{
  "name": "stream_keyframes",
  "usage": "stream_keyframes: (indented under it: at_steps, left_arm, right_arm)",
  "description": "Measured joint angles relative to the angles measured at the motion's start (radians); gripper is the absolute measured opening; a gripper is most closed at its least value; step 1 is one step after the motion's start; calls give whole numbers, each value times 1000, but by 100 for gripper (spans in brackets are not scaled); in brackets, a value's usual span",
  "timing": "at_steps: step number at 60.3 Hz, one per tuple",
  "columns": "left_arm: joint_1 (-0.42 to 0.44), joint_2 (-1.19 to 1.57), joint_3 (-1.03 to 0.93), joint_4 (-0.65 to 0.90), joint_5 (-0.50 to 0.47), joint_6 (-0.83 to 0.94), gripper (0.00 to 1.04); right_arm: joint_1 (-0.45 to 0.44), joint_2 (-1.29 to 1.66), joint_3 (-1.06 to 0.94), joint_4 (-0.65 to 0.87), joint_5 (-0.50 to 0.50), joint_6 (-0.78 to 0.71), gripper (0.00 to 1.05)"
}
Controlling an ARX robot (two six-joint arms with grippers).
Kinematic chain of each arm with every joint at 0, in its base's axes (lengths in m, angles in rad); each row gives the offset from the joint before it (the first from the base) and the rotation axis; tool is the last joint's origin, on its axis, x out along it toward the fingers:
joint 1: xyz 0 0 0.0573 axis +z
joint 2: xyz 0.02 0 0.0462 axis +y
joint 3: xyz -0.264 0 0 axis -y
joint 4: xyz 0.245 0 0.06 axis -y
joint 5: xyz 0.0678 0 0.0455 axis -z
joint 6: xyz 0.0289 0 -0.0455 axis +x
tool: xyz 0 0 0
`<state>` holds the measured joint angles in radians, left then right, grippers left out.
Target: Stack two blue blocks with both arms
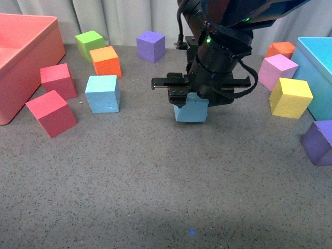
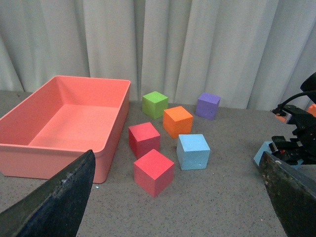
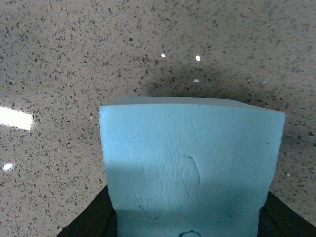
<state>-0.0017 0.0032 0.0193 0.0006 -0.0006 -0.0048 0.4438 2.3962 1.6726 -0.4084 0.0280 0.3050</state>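
My right gripper is shut on a light blue block and holds it at the middle of the grey table; whether it touches the surface I cannot tell. In the right wrist view this block fills the frame between the black jaws. The second blue block stands free to the left; it also shows in the left wrist view. My left gripper is open and empty, raised well back from the blocks, and out of the front view. The held block's edge shows at the far right under the right arm.
A large coral bin stands at the left, a turquoise bin at the right. Two red cubes, an orange, green and purple cube lie around the free blue block. Pink, yellow and purple cubes sit right.
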Motion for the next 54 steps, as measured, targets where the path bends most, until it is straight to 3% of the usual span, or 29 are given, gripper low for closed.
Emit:
stream_keyframes:
  at_steps: [21,40,50,54]
  left_arm:
    - [0,0,0,0,0,0,98]
    - [0,0,0,0,0,0,98]
    - [0,0,0,0,0,0,98]
    - [0,0,0,0,0,0,98]
  right_arm:
    - [29,60,99,-46,15,21,47]
    - [28,51,66,-6,2,40,95]
    - [27,-31,-26,77,-19,39,95]
    - [27,-106,-70,115,41,1,95]
